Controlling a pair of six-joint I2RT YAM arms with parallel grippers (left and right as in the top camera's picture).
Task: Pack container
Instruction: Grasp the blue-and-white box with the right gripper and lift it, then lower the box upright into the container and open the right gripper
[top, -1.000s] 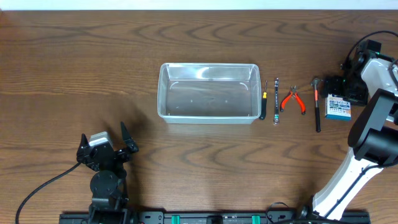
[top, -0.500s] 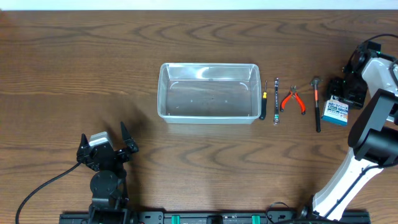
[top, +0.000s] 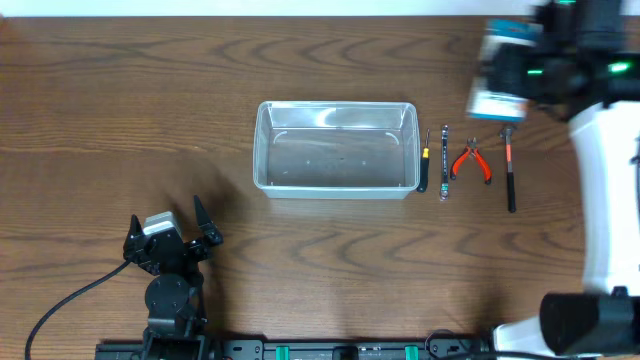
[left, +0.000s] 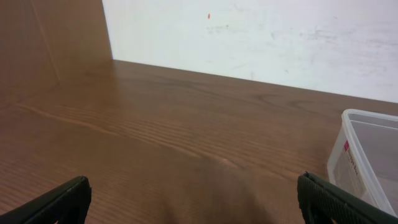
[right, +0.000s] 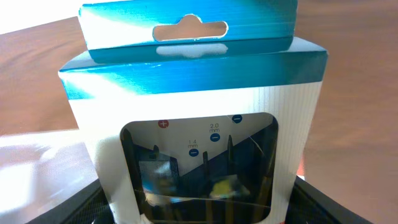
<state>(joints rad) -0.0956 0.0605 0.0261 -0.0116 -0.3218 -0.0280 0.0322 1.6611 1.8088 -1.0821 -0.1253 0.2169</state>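
The clear plastic container (top: 335, 146) sits empty at the table's middle; its corner shows in the left wrist view (left: 367, 155). My right gripper (top: 510, 75) is shut on the small blue-and-white box (top: 498, 68) and holds it in the air, right of the container and above the tools. In the right wrist view the box (right: 193, 124) fills the frame between the fingers (right: 193, 211). My left gripper (top: 170, 240) is open and empty near the front left; its fingers show in the left wrist view (left: 193, 199).
Right of the container lie a black-handled screwdriver (top: 424, 160), a thin metal tool (top: 445, 162), orange-handled pliers (top: 471, 160) and a hammer (top: 509, 165) in a row. The right arm's white forearm shows at the right edge.
My right gripper has lifted the blue-and-white box off the table at the far right and carried it up and left, over the hammer. The left arm has not moved.
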